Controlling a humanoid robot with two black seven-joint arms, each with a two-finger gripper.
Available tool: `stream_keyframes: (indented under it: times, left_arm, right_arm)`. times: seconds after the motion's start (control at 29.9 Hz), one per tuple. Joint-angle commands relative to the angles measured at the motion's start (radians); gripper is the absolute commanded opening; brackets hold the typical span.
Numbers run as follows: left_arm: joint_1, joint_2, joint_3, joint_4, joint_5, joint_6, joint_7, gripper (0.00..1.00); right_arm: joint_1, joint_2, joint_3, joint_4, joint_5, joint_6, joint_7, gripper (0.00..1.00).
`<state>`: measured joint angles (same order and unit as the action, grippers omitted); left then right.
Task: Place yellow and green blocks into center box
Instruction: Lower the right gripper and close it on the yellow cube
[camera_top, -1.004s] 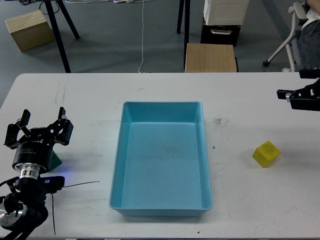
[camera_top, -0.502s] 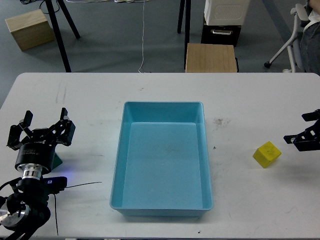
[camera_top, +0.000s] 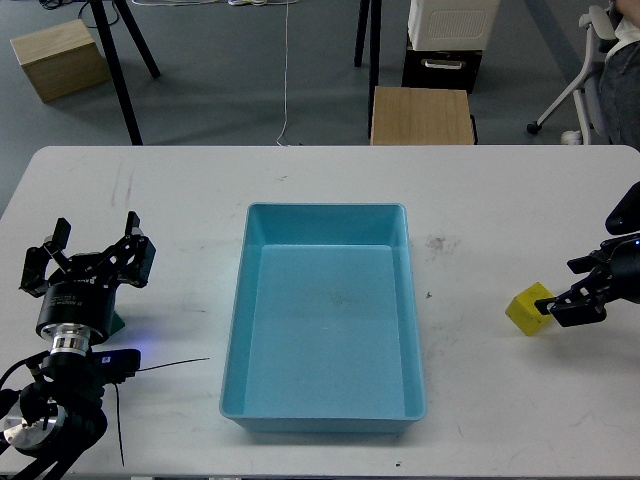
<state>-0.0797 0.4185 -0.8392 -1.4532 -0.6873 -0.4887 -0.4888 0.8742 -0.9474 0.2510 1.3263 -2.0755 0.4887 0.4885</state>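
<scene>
The light blue box sits in the middle of the white table and holds nothing. The yellow block lies on the table to its right. My right gripper comes in from the right edge, open, with its fingertips at the block's right side; the lower finger is still higher than the block, not touching it. My left gripper is open at the left, pointing about level, forward across the table. Only a corner of the green block shows beside and under it.
A thin black cable lies on the table between my left arm and the box. Beyond the far table edge stand a wooden stool, a cardboard box, tripod legs and a chair.
My right gripper has come down and leftwards from the far right edge to the yellow block's right side. My left gripper has shifted slightly. The blocks and box have not moved.
</scene>
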Motion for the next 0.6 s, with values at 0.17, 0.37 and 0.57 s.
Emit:
stream_keyframes:
  times: [0.17, 0.37, 0.57]
  left_arm:
    - [0.0, 0.002, 0.0, 0.002, 0.0, 0.0, 0.0, 1.0]
    - [0.001, -0.001, 0.005, 0.002, 0.0, 0.0, 0.0, 1.0]
    - [0.001, -0.001, 0.002, 0.004, 0.0, 0.0, 0.0, 1.0]
  right_arm:
    - [0.003, 0.056, -0.032, -0.03, 0.003, 0.0, 0.0, 0.97]
    - [0.005, 0.074, -0.056, -0.061, 0.005, 0.0, 0.0, 0.97]
    - [0.003, 0.105, -0.058, -0.096, 0.002, 0.0, 0.0, 0.97]
